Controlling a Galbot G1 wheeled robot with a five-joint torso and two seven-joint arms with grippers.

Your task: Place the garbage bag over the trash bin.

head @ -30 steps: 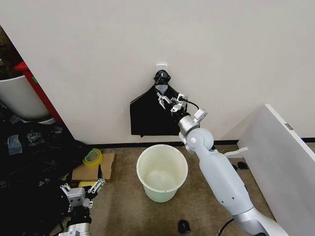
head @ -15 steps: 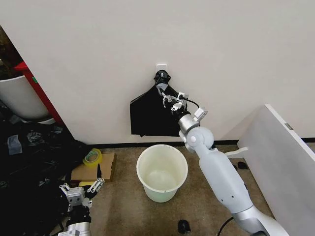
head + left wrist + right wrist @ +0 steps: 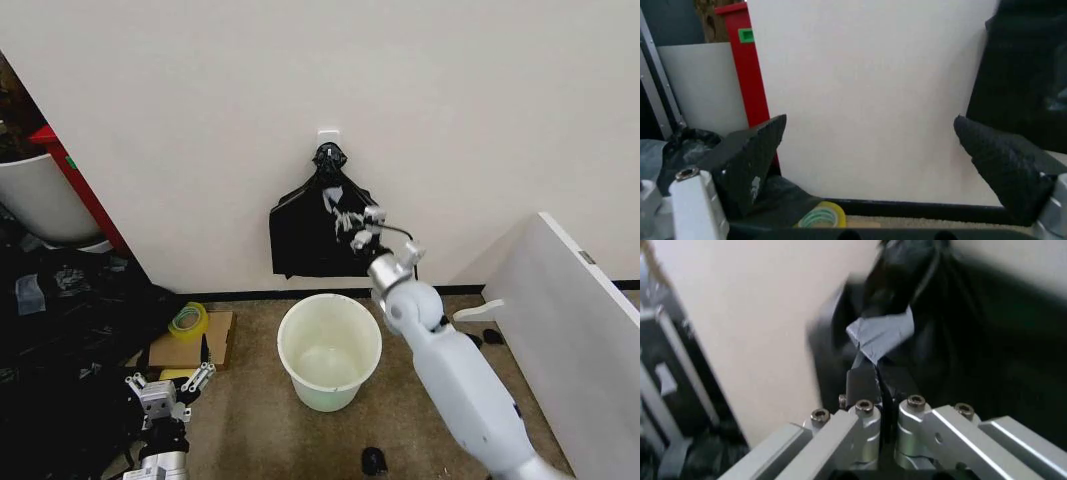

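Down at the lower left, well above the floor: left gripper (image 3: 166, 391), fingers (image 3: 750, 155) spread wide apart, nothing between them, pointing toward the wall. Just beyond it, on a flat cardboard box (image 3: 188, 345): a yellow-green tape roll (image 3: 187, 320). Further along, centre of the floor, standing upright on the carpet: trash bin (image 3: 329, 351), cream-white, mouth open and bare, no liner over the rim. Straight above it, against the wall: bunch of black bags (image 3: 310, 232), hung by its knotted top from a small white hook (image 3: 329, 134). Right at the bunch's front face: right gripper (image 3: 357, 227), arm reaching up from the lower right, fingers (image 3: 860, 385) pressed together, clamped on a grey tab on the glossy black plastic, the garbage bag (image 3: 883, 335), pinched right at the bunch. Far right: a tilted white panel (image 3: 575, 330), well apart from the bin.
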